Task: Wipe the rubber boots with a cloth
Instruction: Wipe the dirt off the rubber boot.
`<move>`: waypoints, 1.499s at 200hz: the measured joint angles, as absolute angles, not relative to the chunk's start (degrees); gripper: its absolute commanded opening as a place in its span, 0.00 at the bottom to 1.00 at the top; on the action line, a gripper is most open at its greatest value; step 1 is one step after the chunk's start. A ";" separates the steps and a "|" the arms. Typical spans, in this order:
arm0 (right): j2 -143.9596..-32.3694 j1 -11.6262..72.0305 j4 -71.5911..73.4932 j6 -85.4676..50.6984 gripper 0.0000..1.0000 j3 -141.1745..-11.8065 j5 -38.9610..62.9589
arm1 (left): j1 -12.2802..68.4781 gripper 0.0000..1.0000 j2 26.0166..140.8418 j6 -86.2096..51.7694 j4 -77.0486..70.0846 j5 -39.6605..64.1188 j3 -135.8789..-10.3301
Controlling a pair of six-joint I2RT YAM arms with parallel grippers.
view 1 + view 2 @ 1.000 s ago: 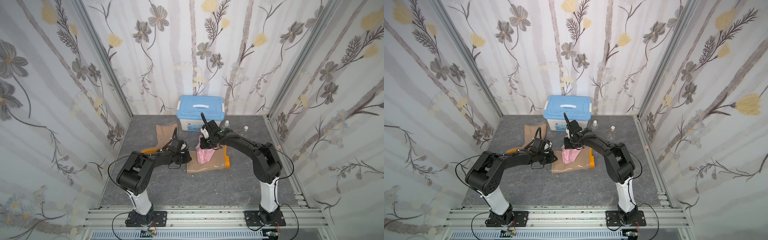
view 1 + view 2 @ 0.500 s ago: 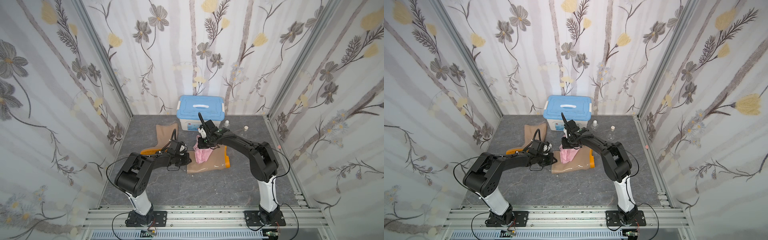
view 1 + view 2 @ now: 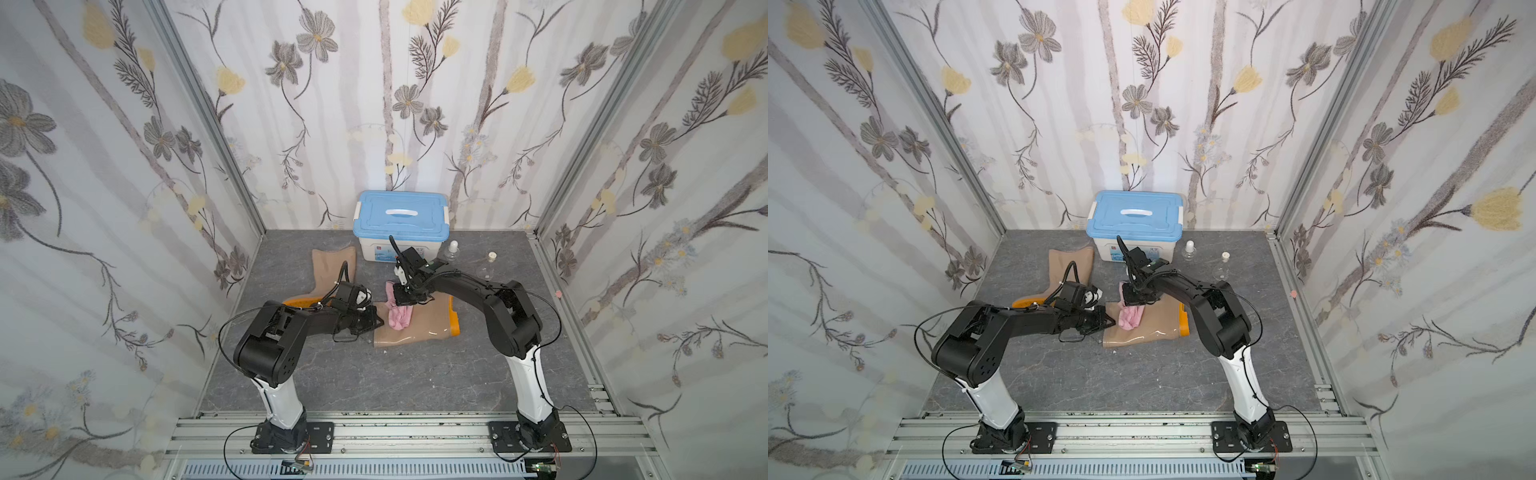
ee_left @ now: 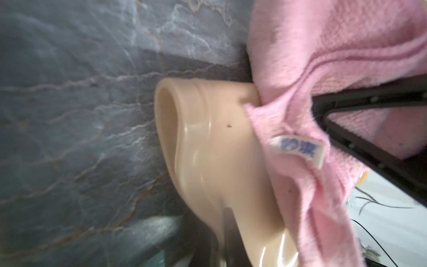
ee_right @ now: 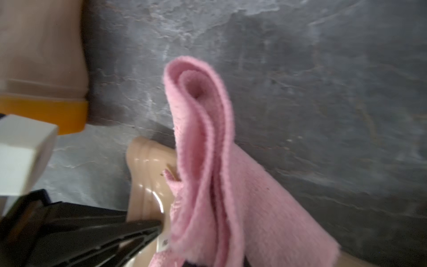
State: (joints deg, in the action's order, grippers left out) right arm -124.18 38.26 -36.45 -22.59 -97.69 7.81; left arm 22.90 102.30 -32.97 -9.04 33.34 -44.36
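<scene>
Grey marbled floor (image 3: 415, 374), floral walls (image 3: 124, 166) on three sides.

Count, both top views:
- Two rubber boots. We log the near boot (image 3: 428, 328) (image 3: 1158, 328) lying on its side at frame centre, orange sole toward frame right. The far boot (image 3: 332, 266) (image 3: 1069, 266) lies flat, up and left of it, well apart from the cloth.
- One pink cloth (image 3: 400, 316) (image 3: 1130, 318), bunched over the near boot's shaft, close to the open cuff.
- One blue-lidded box (image 3: 401, 216) at the back wall.
- Two small clear bottles (image 3: 453, 251), just right of the box.
- Two arms.

Jaws:
- Right gripper (image 3: 405, 301) (image 3: 1136, 301) sits on top of the cloth, jaws clamped on it. The right wrist view shows the cloth (image 5: 203, 138) rising in a rolled fold, and the left wrist view shows the cloth (image 4: 323, 57) draped over the shaft, white label showing.
- Left gripper (image 3: 376, 322) (image 3: 1111, 322) has its jaws closed, tips at the near boot's cuff. We cannot tell whether rubber is pinched between them.

Against the frame a second back:
- Counts are the same. Boots, box and bottles sit where they were.
- The right wrist has drifted slightly toward frame left.
- The cloth stays on the shaft.
- The left gripper holds much the same spot at the cuff.
</scene>
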 measured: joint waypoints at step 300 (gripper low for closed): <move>-108.25 37.41 -36.91 -18.06 0.00 -80.31 -2.66 | 21.85 0.00 101.16 -34.44 -7.46 34.52 -44.88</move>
